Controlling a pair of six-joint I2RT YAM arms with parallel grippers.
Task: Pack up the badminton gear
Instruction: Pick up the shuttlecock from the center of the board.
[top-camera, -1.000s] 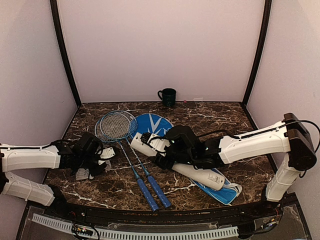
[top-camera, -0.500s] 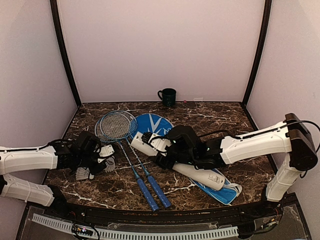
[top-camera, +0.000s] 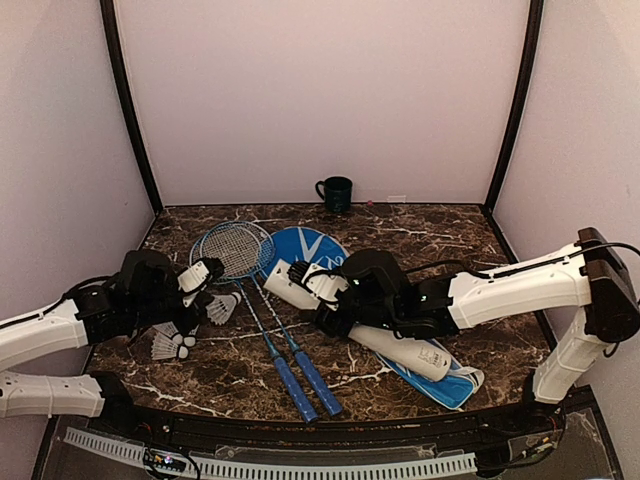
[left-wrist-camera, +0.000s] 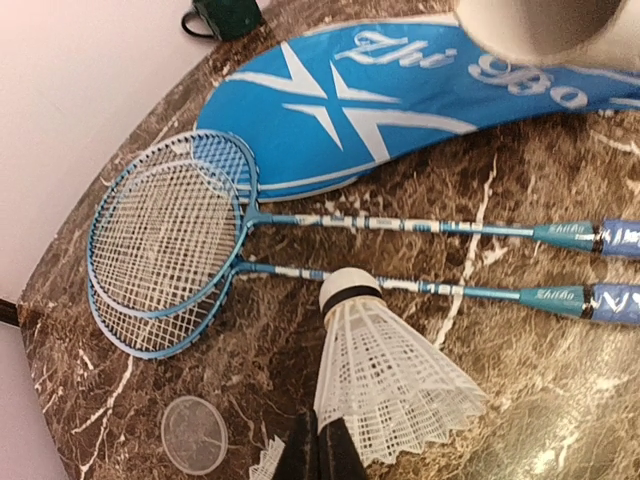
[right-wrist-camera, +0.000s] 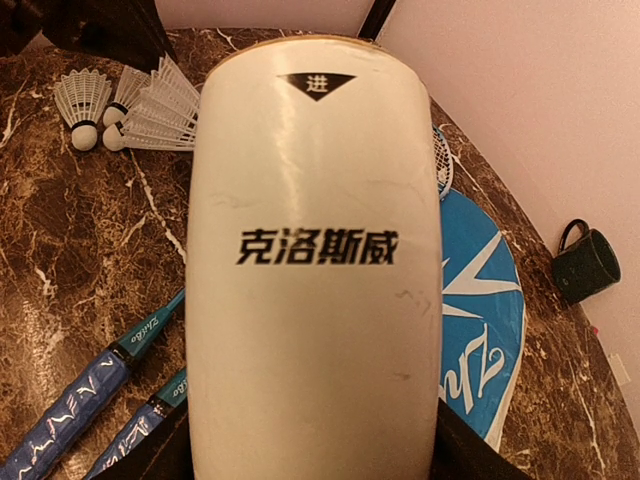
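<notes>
Wide-spread right pincer (top-camera: 332, 305) clasps tube (right-wrist-camera: 312, 250) (contents hidden); left pincer (left-wrist-camera: 318, 452), closed, pinches shuttlecock (left-wrist-camera: 385, 385).

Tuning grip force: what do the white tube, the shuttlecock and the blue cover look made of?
The tube: probably coated cardboard, maybe plastic; smooth, with a soft sheen and printed black characters. The shuttlecock: white plastic mesh skirt; rounded white base with a dark band, material unclear. The blue cover: seems to be fabric, with a faint sheen and white printed lettering.
</notes>
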